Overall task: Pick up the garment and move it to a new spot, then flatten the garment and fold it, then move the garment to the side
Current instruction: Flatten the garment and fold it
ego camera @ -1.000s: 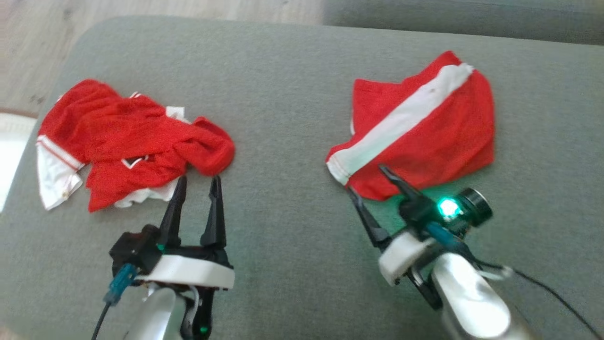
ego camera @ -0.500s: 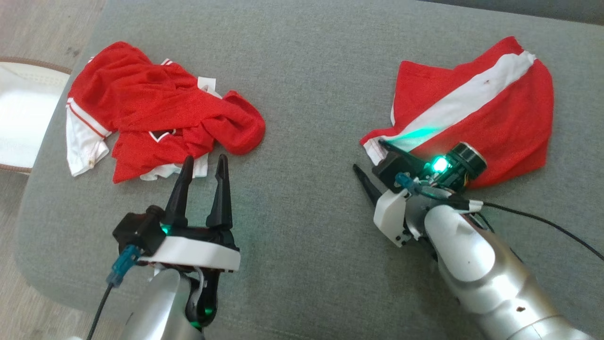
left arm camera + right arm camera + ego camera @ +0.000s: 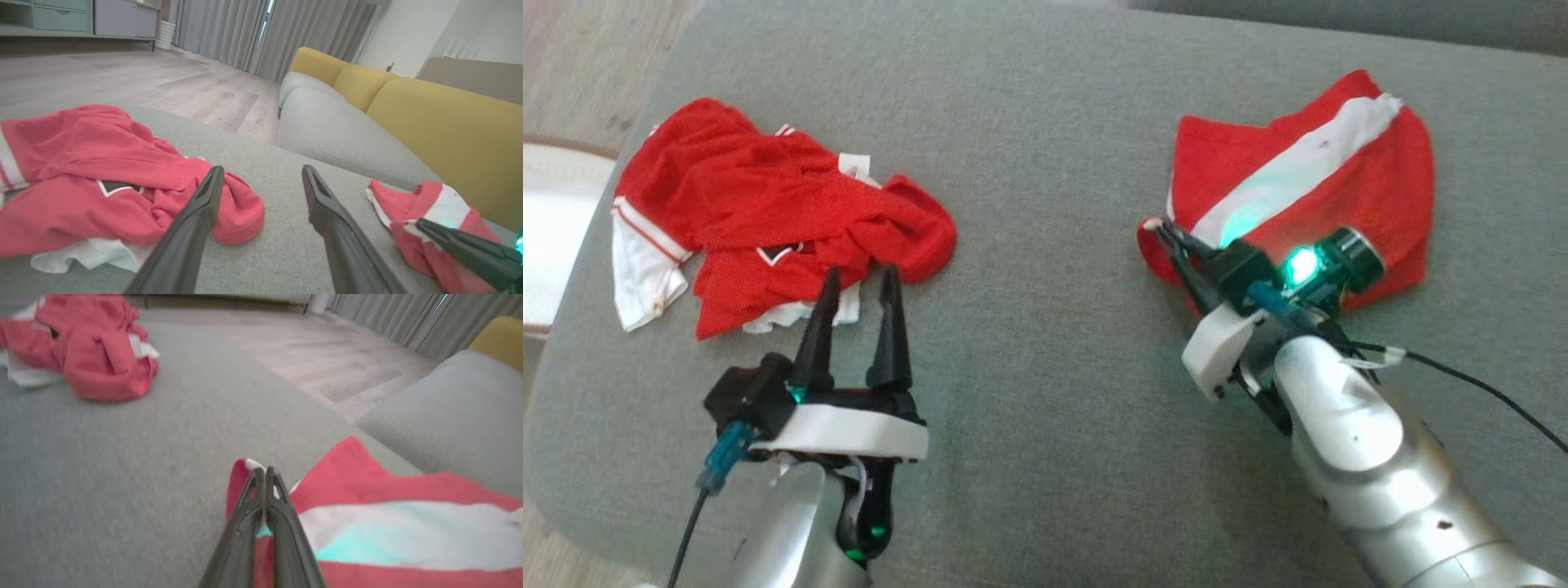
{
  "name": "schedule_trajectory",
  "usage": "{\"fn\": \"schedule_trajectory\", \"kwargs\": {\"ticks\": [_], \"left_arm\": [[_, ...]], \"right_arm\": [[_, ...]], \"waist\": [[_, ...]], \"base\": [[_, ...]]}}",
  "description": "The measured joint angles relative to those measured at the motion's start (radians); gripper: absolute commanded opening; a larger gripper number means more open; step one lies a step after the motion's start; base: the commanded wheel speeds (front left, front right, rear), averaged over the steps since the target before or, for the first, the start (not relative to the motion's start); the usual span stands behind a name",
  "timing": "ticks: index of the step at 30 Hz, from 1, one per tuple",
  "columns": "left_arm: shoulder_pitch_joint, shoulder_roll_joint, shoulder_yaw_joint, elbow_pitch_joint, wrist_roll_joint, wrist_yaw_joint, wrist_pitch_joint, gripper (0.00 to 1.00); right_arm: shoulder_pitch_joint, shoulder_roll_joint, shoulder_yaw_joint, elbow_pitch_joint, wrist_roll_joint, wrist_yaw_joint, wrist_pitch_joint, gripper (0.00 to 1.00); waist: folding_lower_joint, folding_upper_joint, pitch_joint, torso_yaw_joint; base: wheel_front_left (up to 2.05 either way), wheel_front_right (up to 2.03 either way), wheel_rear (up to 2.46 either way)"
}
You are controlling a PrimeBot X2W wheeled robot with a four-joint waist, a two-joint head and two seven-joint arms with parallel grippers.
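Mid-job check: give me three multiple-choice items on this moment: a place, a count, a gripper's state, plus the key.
1. The crumpled red jersey lies: A) on the left part of the grey cushion; B) on its right part; C) on the floor.
2. Red garments on the cushion: A) one; B) two; C) three.
3. The right gripper has its jaws: A) wide open; B) shut on a corner of the white-striped red shorts; C) shut on nothing.
Key: 1 A, it lies just ahead of the left gripper; 2 B, jersey and shorts; 3 B, the right wrist view shows them pinching that corner.

Soft daylight, slight motion blur
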Motion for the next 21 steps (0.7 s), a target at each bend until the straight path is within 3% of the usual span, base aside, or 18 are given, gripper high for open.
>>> {"fn": "schedule_trajectory", "kwargs": {"ticks": [5, 11, 16, 21], "left_arm": [[0.001, 0.000, 0.013, 0.007, 0.000, 0.010, 0.000, 1.00], [0.014, 0.000, 0.039, 0.011, 0.000, 0.010, 0.000, 1.00], [0.044, 0.000, 0.057, 0.007, 0.000, 0.010, 0.000, 1.00], [0.047, 0.000, 0.068, -0.003, 0.000, 0.009, 0.000, 1.00]], "right_arm": [[-0.069, 0.000, 0.020, -0.091, 0.082, 0.000, -0.074, 0.00], [-0.244, -0.001, -0.072, -0.280, 0.145, 0.000, -0.119, 0.00], [-0.247, -0.001, -0.238, -0.383, 0.180, 0.000, -0.125, 0.00], [-0.200, 0.000, -0.483, -0.369, 0.062, 0.000, -0.125, 0.00]], "waist": [[0.0000, 0.0000, -0.033, -0.027], [-0.0001, 0.0000, -0.067, -0.062], [-0.0001, 0.0000, -0.085, -0.102], [-0.0001, 0.0000, -0.091, -0.154]], "base": [[0.00, 0.00, 0.00], [0.00, 0.00, 0.00], [0.00, 0.00, 0.00], [0.00, 0.00, 0.00]]}}
